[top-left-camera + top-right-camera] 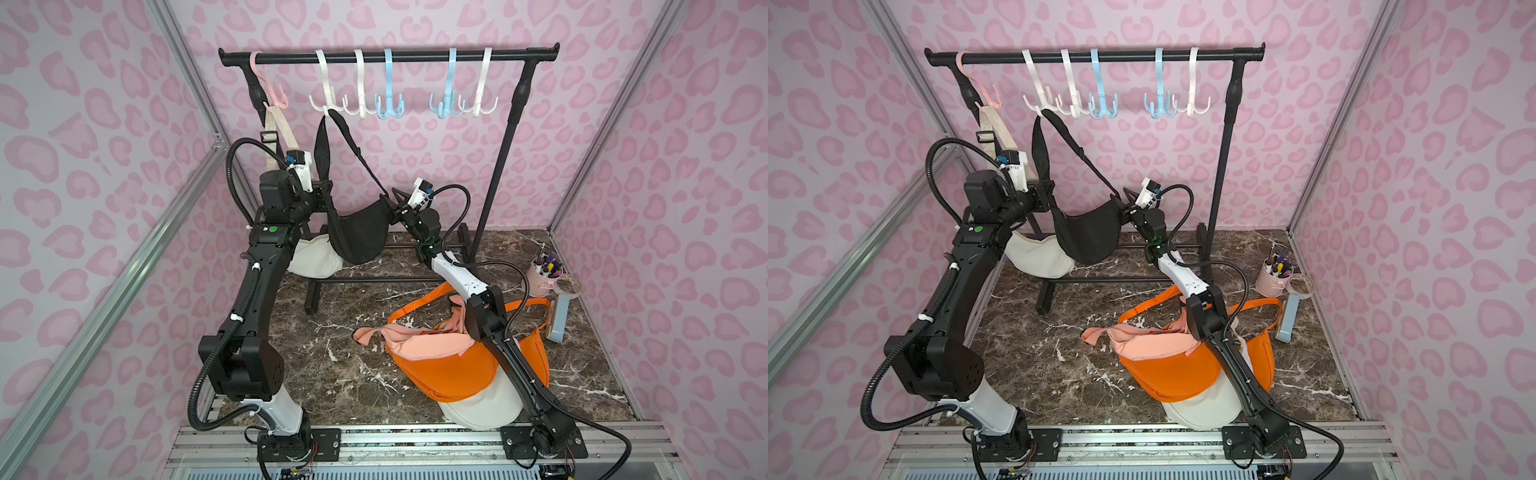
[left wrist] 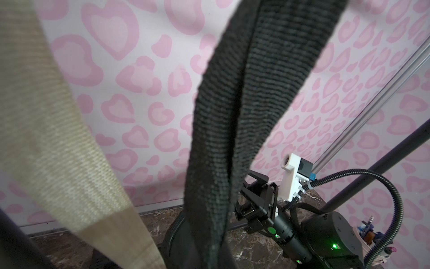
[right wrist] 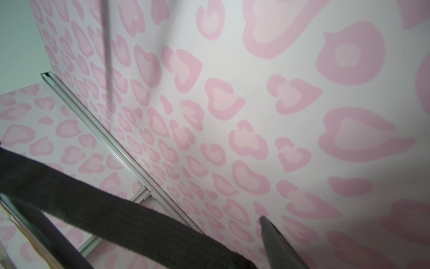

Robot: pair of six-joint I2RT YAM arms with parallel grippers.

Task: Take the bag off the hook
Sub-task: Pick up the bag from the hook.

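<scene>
1. Both top views were bright and evenly lit from overhead, and the marble floor point(image 1: 365, 332) carried only soft, faint shadows.
2. The floor showed no hard glare, just a dull sheen.
3. In both top views the frame rail point(image 1: 104, 307) bowed slightly toward the edges, a wide-lens distortion.
4. In the left wrist view the black strap point(image 2: 232, 116) was close yet sharp enough to show its weave, while the beige strap point(image 2: 46, 116) was softer and blurred.
5. A green light point(image 2: 334, 245) glowed there in a darker patch.
6. The right wrist view looked washed out: the wall point(image 3: 256, 93) was pale, the strap was grey and hazy, and one corner fell into shade.
</scene>
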